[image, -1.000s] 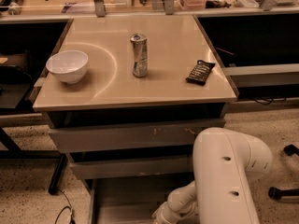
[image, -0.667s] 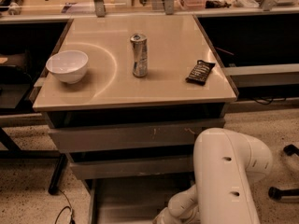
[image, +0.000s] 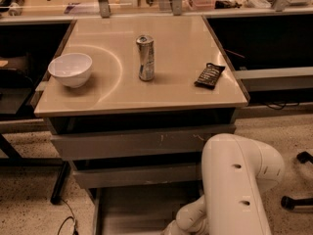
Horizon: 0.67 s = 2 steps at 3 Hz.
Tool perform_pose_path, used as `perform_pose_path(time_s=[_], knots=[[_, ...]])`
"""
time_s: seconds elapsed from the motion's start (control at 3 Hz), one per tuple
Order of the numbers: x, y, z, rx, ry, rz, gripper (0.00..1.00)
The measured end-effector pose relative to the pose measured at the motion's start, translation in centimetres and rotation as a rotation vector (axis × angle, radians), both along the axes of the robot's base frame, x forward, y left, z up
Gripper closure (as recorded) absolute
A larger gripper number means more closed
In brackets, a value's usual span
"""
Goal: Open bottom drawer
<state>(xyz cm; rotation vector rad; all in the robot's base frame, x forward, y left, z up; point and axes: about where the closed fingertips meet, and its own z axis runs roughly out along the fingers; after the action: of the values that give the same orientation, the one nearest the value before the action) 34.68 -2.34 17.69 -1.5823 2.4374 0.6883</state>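
Note:
The bottom drawer (image: pixel 134 207) is the lowest of the cabinet's three. It stands pulled out, and its shallow grey tray interior shows below the mid-sized front (image: pixel 137 176). My white arm (image: pixel 239 180) bends down at the cabinet's right. Its wrist runs to the bottom edge of the view, over the tray's right side. The gripper (image: pixel 170 229) sits there, mostly cut off by the frame's edge.
The widest grey front (image: pixel 142 144), with pale scratch marks, is the top drawer. On the cabinet top (image: pixel 117 97) stand a white bowl (image: pixel 70 69), a silver can (image: pixel 145 58) and a dark snack packet (image: pixel 210 75). Dark desks flank both sides. A cable (image: pixel 66 222) lies on the floor at the left.
My wrist has slid a little at the same height, near the bottom edge of the view. The objects on the cabinet top have not moved.

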Motion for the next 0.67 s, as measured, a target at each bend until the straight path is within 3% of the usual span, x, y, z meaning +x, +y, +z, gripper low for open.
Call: perform_pose_path(time_s=[0.67], knots=[[-1.66,0.17,0.25,0.003,0.02,-0.037,1.0]])
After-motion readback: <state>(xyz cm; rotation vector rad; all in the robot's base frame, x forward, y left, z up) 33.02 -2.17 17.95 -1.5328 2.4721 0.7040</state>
